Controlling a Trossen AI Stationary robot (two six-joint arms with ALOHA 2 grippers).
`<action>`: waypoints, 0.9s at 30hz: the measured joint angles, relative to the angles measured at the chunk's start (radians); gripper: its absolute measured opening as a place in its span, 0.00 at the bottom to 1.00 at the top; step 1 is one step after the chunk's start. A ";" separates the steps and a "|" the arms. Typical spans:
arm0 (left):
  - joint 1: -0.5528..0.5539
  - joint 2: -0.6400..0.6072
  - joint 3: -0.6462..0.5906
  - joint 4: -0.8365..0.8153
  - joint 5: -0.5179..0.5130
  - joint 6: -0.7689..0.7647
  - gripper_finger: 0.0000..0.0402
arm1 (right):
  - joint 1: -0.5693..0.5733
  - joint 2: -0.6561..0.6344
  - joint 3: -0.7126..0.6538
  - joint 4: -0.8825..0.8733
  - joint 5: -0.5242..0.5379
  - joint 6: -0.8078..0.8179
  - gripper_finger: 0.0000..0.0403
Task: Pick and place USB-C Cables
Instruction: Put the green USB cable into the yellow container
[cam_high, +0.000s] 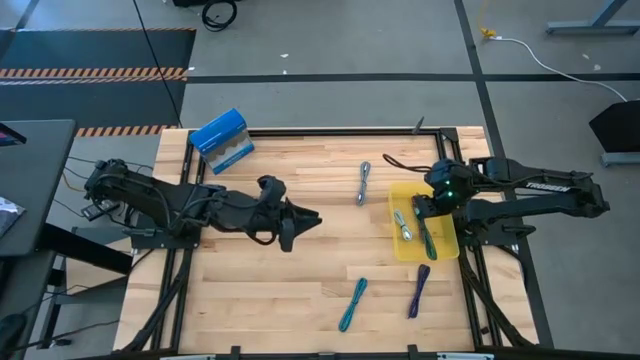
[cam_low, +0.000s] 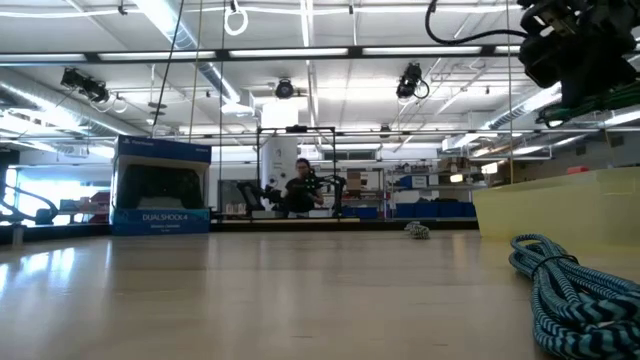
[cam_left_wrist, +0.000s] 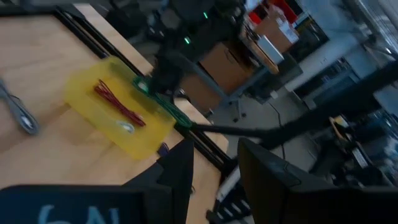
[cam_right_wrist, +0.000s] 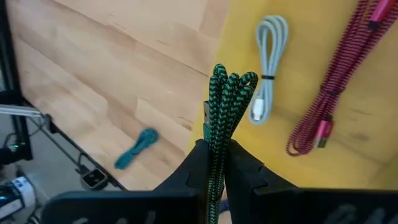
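Note:
My right gripper is over the yellow tray at the table's right, shut on a green cable. In the tray lie a pale cable and a maroon one. On the wood lie a grey cable, a teal cable and a purple cable. My left gripper hangs above the middle of the table, open and holding nothing, its fingers pointing toward the tray. My right gripper pinches the green cable bundle between its two fingers, partway along its length. The fingers slant down from the table's right, and the bundle runs along them. Its looped end and a connector stick out past the fingertips, over the tray's edge.
A blue box stands at the table's far left corner. A dark cord loops out in the air from my right gripper. In the low view the teal cable lies close in front, and the tray's wall rises at the right.

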 joint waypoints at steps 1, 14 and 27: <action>0.000 0.000 0.000 0.003 -0.018 0.000 0.33 | 0.000 0.000 0.000 -0.007 0.000 -0.003 0.07; 0.000 0.000 0.000 0.034 -0.174 -0.001 0.33 | -0.001 0.000 0.000 -0.103 0.023 -0.055 0.07; -0.007 0.001 0.000 0.033 -0.174 -0.080 0.33 | -0.001 0.069 0.001 -0.227 0.210 -0.034 0.22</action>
